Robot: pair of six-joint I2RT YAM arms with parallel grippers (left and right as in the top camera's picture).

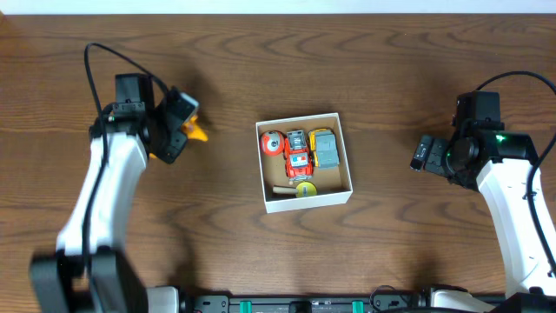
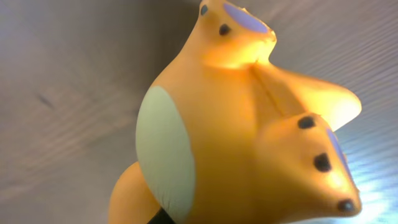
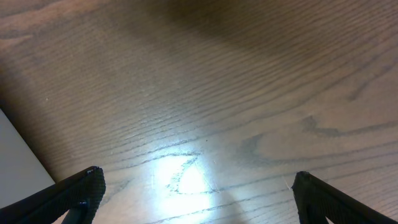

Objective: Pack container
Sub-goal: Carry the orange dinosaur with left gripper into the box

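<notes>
Filling the left wrist view, an orange toy [image 2: 236, 124] sits right against the lens: a plump, glossy figure with a pale oval belly patch, small dark dots and lilac pads on its limbs. Behind it is only blurred wood grain. A sliver of dark finger shows at the bottom edge of that view.

From overhead, the left gripper [image 1: 185, 132] is at the far left of the wooden table [image 1: 391, 69], its fingers closed together and clamped on the orange toy, a corner of which pokes out on the right side of the gripper.

In the middle of the table stands the container [image 1: 308, 203], a square white-walled box with a brown floor, well apart from both arms. Inside it, along the far side from left to right, lie a red round toy [image 1: 273, 143], a red vehicle [image 1: 298, 159] and a grey and yellow car [image 1: 325, 148]. A yellow disc [image 1: 305, 188] lies near the front wall.

At the right, the right gripper [image 1: 420, 154] points toward the container with its fingers wide apart and nothing between them. Its wrist view shows only bare wood and a bright glare spot between the two dark fingertips [image 3: 93, 183].
</notes>
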